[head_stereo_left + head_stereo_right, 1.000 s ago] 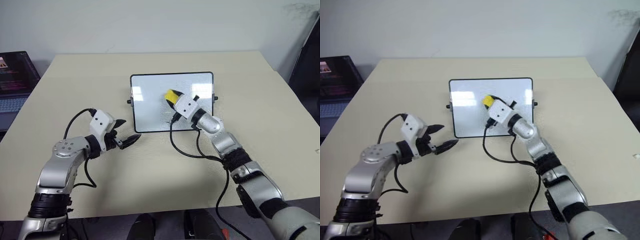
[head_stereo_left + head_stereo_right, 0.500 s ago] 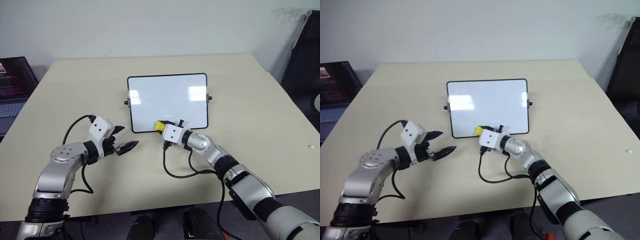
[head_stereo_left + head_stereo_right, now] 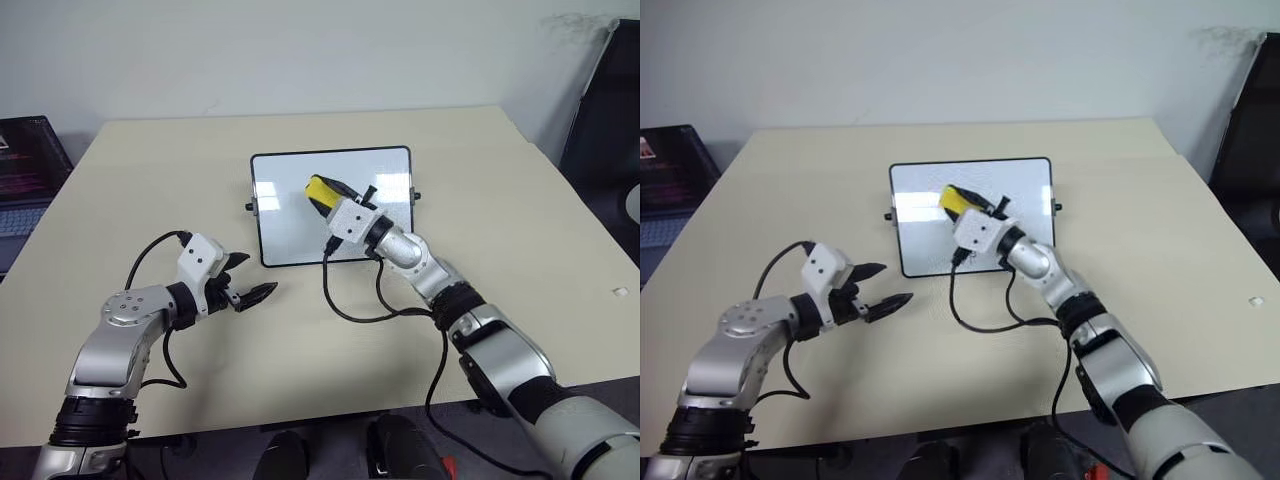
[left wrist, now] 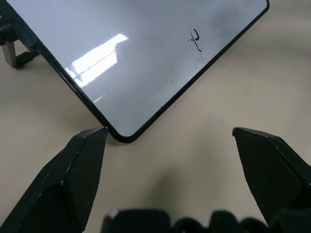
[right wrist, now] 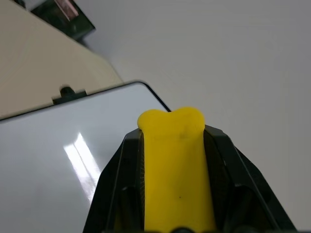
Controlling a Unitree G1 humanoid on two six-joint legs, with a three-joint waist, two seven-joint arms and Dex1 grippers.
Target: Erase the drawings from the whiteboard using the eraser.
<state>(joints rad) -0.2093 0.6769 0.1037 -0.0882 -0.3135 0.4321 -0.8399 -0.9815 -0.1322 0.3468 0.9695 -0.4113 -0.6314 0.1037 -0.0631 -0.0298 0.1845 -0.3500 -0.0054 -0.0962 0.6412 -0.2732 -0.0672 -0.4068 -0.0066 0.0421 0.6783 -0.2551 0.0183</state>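
While the right gripper [image 3: 322,190] is clamped on the small yellow eraser block with a black base [image 3: 320,189], its two black fingers press against both long sides of the block, and the block is over the upper middle of the small glossy whiteboard with a thin black frame [image 3: 290,235]. Whether the eraser touches the board surface cannot be told. The whiteboard stands propped at a tilt on the beige table [image 3: 150,180], with a small black knob at each side. The left gripper [image 3: 255,284] holds nothing; its jaws stand wide apart just above the table, near the board's lower left corner. The left wrist view alone shows one small hook-like black marker drawing [image 4: 195,39] near the board's lower edge, with faint smudges beside it. The right wrist view shows the yellow block [image 5: 176,160] close between its fingers [image 5: 121,179]. A dark laptop [image 3: 25,160] sits beyond the table's left edge.
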